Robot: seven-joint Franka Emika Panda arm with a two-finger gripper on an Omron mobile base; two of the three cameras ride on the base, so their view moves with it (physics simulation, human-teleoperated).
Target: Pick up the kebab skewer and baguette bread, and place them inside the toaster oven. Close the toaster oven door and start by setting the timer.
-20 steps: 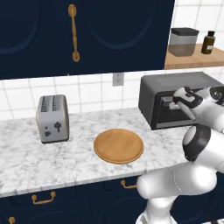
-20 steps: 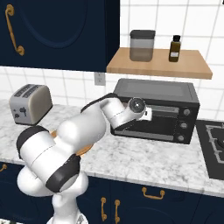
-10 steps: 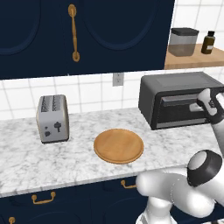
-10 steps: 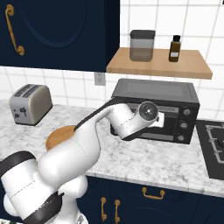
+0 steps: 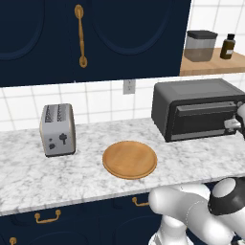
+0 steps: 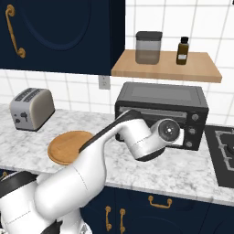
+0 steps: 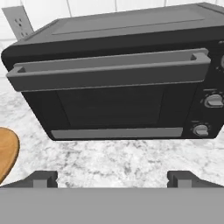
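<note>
Timer-setting stage: the gripper (image 7: pixel 111 178), jaws spread wide and empty, faces the closed toaster oven door (image 7: pixel 109 103); next move likely requires reaching right toward the knobs (image 7: pixel 213 101).

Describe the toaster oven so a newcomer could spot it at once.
Start at the marble counter and look to its right end, under the wooden shelf that carries a jar and a bottle. The toaster oven is the big dark grey box there, with a bar handle and knobs on its right, unlike the small silver two-slot toaster.
</note>
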